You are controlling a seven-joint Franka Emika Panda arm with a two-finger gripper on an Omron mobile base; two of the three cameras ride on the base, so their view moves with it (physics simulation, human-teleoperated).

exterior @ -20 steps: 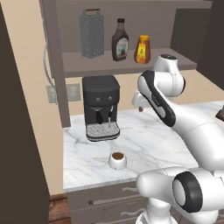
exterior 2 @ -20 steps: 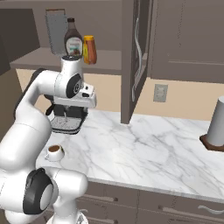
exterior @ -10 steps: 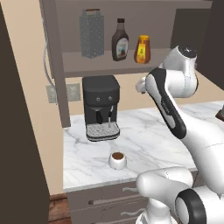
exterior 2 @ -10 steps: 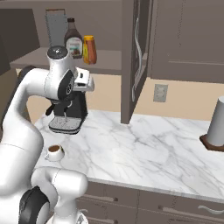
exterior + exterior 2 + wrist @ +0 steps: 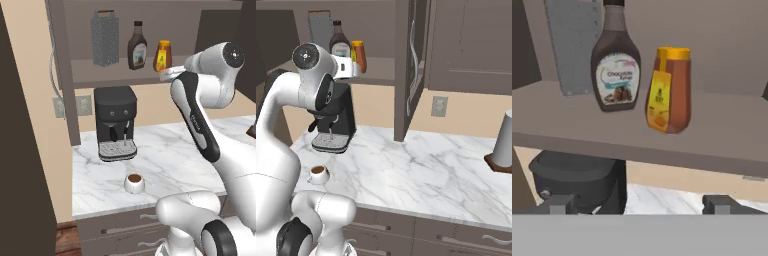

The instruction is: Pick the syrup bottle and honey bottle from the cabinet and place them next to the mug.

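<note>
Fingers (image 5: 642,204) spread wide, empty, facing honey bottle (image 5: 669,90) & syrup bottle (image 5: 615,62) on cabinet (image 5: 722,135) shelf

Black coffee machine (image 5: 116,122) upright at back of white marble table (image 5: 165,160), against wall, drip tray at front. Grey metal box grater (image 5: 105,41) upright on shelf directly above machine. Wall socket (image 5: 439,106) on beige wall above table. Grey cylinder on dark base (image 5: 503,142) at far right of table, well apart from machine. Grey drawers (image 5: 421,237) below table edge.
</note>
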